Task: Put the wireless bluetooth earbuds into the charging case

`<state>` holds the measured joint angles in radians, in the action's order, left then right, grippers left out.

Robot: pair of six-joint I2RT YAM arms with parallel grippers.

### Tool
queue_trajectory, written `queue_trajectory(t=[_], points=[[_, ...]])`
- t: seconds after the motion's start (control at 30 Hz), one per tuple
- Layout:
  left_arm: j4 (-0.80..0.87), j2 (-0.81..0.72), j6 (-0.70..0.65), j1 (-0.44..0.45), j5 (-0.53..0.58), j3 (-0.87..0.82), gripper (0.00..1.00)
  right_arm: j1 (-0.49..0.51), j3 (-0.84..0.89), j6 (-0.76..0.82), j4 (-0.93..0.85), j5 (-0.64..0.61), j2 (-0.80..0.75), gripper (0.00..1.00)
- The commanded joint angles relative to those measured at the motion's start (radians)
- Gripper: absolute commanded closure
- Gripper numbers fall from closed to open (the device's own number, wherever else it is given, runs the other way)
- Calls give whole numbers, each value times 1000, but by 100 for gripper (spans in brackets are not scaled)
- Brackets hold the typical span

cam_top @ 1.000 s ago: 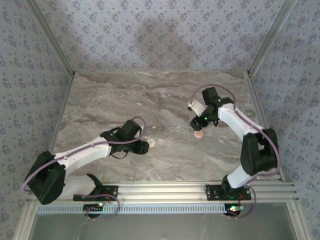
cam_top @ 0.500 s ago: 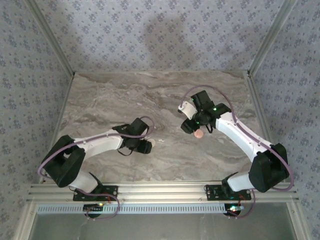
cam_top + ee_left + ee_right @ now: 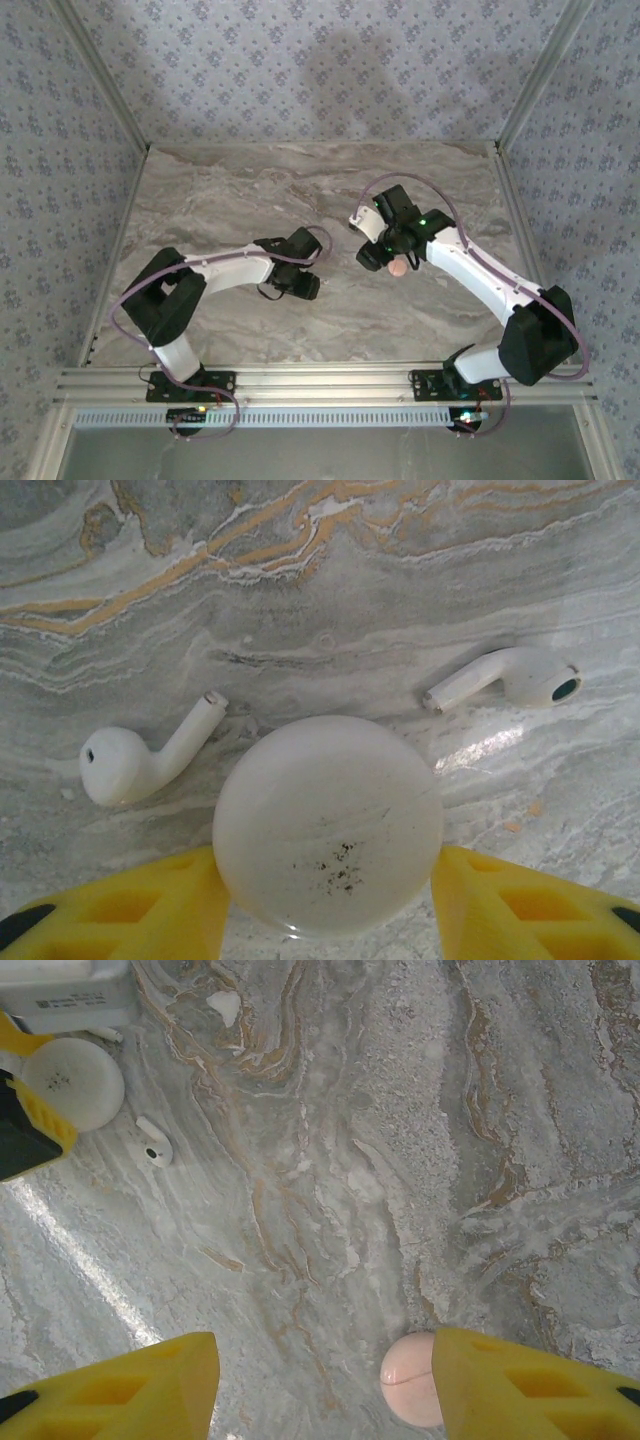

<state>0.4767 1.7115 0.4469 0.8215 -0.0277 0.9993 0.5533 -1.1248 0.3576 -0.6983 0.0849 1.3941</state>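
My left gripper (image 3: 328, 910) is shut on a white round charging case (image 3: 328, 825), one yellow finger pressed against each side of it. Two white earbuds lie on the marble just beyond it, one to the left (image 3: 140, 760) and one to the right (image 3: 510, 677). My right gripper (image 3: 325, 1390) is open above the table. A pink round case (image 3: 410, 1380) lies on the table below its right finger, and the left finger stands far from it. From above, the left gripper (image 3: 308, 287) and right gripper (image 3: 385, 262) face each other mid-table, with the pink case (image 3: 398, 267) by the right one.
The marble table (image 3: 220, 190) is closed in by patterned walls at the back and both sides. A metal rail (image 3: 330, 380) runs along the near edge. The right wrist view takes in the left gripper's white case (image 3: 72, 1082) and an earbud (image 3: 153, 1142) beside it.
The left arm's elbow has swung right and folded, and its gripper edged right at the white case. The right gripper slid left beside the pink case, which stayed put, and its jaws widened slightly.
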Motion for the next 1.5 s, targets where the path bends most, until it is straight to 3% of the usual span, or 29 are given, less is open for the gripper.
queue_trajectory(t=[0.0,0.5,0.9,1.1,1.3,1.47], points=[[52,29,9,10,49,34,45,10,-32,-14,-5,-26,-17,40],[43,65,6,12,95,68,39,32,-33,-9,-7,-26,-15,40],[35,67,-4,11,133,69,53,49,-34,-6,-12,-42,-18,41],[15,-6,-17,13,147,34,54,51,-21,-16,24,-23,-25,40],[-101,-165,-56,13,162,-103,55,15,75,-188,228,167,-80,40],[-265,-330,-138,13,154,-263,57,-25,94,-446,295,301,-60,40]])
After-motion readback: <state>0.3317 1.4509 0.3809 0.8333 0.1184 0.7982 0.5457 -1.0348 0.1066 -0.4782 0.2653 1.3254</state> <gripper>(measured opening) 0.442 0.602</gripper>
